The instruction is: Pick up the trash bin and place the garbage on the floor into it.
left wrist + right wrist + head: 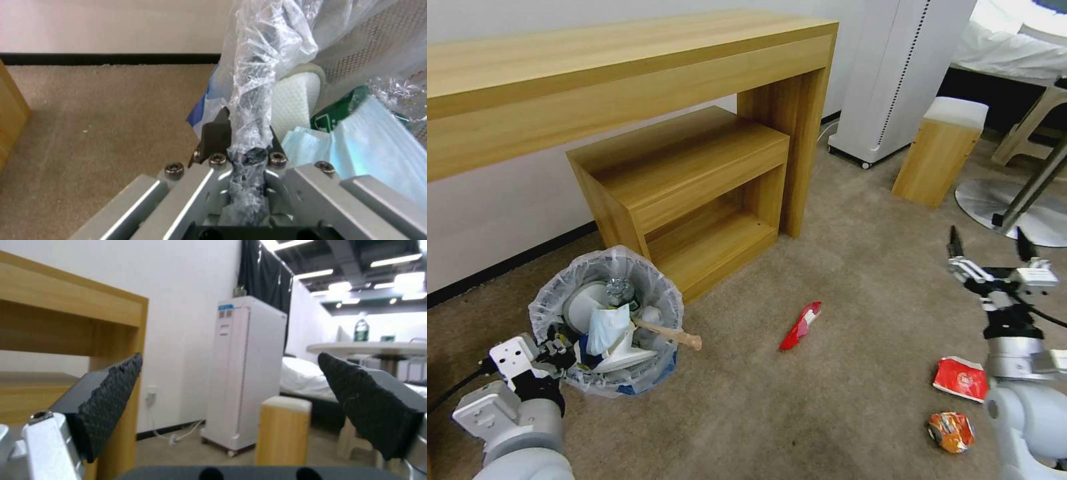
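The trash bin (pixel 606 319), lined with a crinkly white bag, stands at the lower left on the beige carpet floor (pixel 840 280). It holds a white slipper, paper, a bottle and a wooden stick poking over the rim. My left gripper (pixel 557 350) is shut on the bin's bagged rim (pixel 251 110). Garbage lies on the floor: a red packet (pixel 800 325) mid-carpet, a red-white packet (pixel 960 378) and an orange crumpled packet (pixel 952 431) at the lower right. My right gripper (pixel 990 245) hangs open above the carpet at the right, nothing between its fingers (pixel 111 396).
A wooden desk (pixel 627 73) with a low shelf unit (pixel 694 193) stands behind the bin against the wall. A white appliance (pixel 894 73), a wooden stool (pixel 940 157) and a chair base (pixel 1014 207) occupy the back right. Open carpet lies between bin and packets.
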`<state>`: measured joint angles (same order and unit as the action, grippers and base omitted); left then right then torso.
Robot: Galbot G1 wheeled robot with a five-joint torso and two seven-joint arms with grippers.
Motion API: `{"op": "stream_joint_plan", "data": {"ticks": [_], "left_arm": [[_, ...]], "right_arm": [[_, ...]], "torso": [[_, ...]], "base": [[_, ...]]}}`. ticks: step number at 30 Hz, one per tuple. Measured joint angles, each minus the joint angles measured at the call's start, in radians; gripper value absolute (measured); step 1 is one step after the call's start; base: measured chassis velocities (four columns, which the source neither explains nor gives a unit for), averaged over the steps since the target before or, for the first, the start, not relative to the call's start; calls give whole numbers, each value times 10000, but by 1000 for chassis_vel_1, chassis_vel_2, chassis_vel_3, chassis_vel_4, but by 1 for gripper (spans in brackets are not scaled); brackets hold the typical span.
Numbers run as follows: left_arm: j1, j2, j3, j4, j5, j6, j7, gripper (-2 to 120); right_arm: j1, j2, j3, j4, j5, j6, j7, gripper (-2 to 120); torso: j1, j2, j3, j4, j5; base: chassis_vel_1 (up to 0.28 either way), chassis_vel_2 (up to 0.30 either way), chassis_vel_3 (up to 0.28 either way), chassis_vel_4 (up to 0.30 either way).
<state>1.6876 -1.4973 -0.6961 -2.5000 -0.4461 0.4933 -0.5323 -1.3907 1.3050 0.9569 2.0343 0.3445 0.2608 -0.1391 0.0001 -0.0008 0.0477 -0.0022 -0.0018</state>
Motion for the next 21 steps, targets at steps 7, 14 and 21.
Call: {"op": "stream_joint_plan", "data": {"ticks": [7,14,21], "left_arm": [[94,-84,107,0,225,-211,156,1],[123,-65,105,0,244,-263,215,1],[56,-74,175,15,233,-270,215,1]], "right_arm": [[10,160,442,-86,-98,174,-172,100],[-54,221,487,-81,-70,262,-217,100],[-95,225,451,-151,-63,329,-270,100]], "torso": [[0,0,0,0,0],[0,0,1,1,-1],[0,0,1,1,-2]], "base": [[0,0,0,0],[0,0,0,0],[0,0,0,0]]}}
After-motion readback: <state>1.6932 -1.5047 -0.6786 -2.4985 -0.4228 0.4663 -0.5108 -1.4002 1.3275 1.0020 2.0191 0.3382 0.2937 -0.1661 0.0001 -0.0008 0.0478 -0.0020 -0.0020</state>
